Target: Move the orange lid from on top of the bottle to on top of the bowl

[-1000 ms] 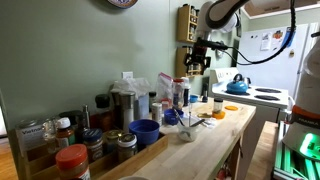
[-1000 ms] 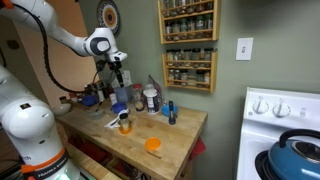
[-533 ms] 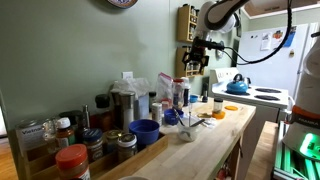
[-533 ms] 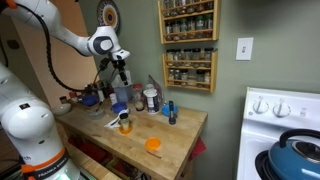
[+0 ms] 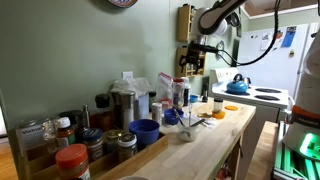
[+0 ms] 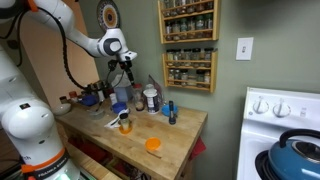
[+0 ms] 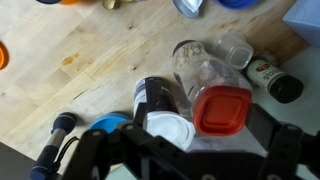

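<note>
Exterior views from opposite ends of counter (image 5: 215, 140) — wrist view overhead, close.

Blue bowl (image 5: 145, 131); pale wooden counter (image 7: 90, 60)

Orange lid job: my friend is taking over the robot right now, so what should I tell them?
Claw: looks open, holding nothing, hovering above the bottle.
Orange lid: on the bottle, not gripped.
Blue bowl: on the wooden counter, no lid on it.
Done: nothing yet.
Left: move the claw over, grip the lid, lift it, carry it to the bowl, set it on top.
</note>
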